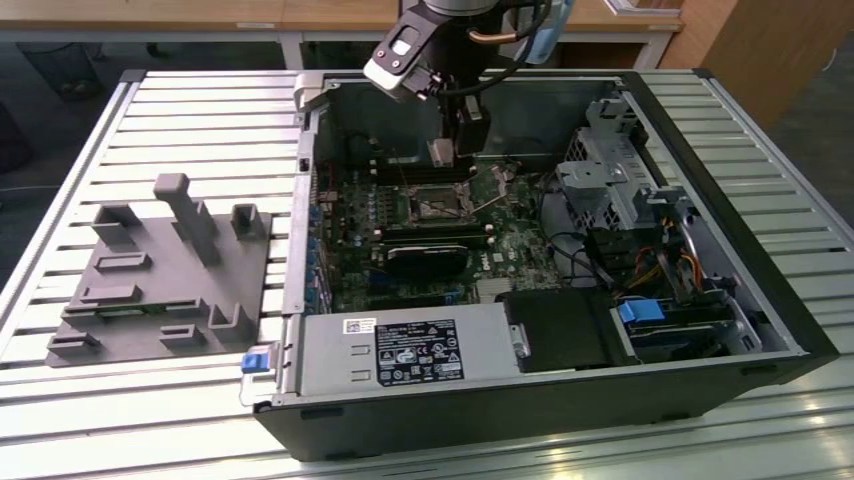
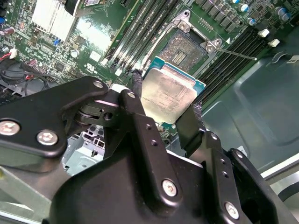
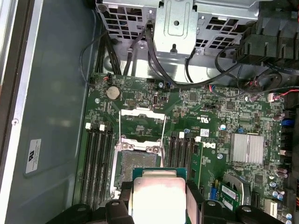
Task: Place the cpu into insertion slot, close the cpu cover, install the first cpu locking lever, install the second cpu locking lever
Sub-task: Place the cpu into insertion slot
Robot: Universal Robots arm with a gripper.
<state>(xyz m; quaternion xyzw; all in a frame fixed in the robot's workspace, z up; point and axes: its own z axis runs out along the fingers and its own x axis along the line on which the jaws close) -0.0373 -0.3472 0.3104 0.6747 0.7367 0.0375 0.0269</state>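
My gripper [image 1: 449, 152] hangs inside the open computer case, shut on the cpu [image 1: 439, 152], a small square chip with a silvery top. In both wrist views the cpu [image 2: 170, 93] [image 3: 158, 196] sits clamped between the two black fingers [image 2: 136, 91], held in the air above the board. The insertion slot [image 1: 434, 208] [image 2: 187, 46] [image 3: 137, 164] lies bare, a little apart from the chip. The cpu cover [image 3: 141, 113] stands swung open at the slot's far side. A thin locking lever [image 2: 236, 54] juts out beside the slot.
Long black memory slots [image 3: 96, 163] flank the socket on the green board [image 3: 205, 102]. A black heatsink block [image 1: 427, 262], grey power supply [image 1: 400, 350] and drive cage with cables [image 1: 614, 190] crowd the case. A grey fixture [image 1: 160, 270] lies at the exterior view's left.
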